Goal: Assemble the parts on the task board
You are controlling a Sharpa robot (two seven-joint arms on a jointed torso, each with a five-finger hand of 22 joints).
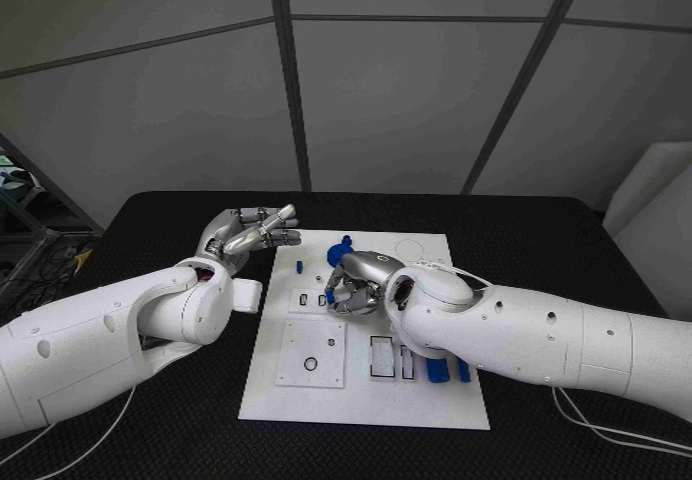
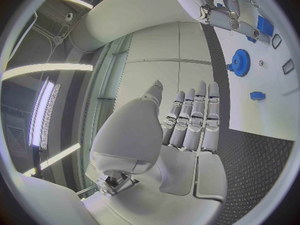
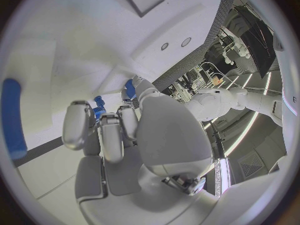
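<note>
The white task board lies in the middle of the black table. My right hand is curled down over the board's middle. It pinches a small blue part at its fingertips; the same blue part shows between the fingers in the right wrist view. A blue gear stands on the board just beyond that hand. My left hand hovers raised beside the board's far left edge, fingers straight and apart, holding nothing. In the left wrist view the left hand faces the gear and a small blue part.
Two upright blue parts sit near the board's right edge, under my right forearm. A small blue peg stands at the board's left. A black ring lies on an inset plate, with rectangular slots beside it.
</note>
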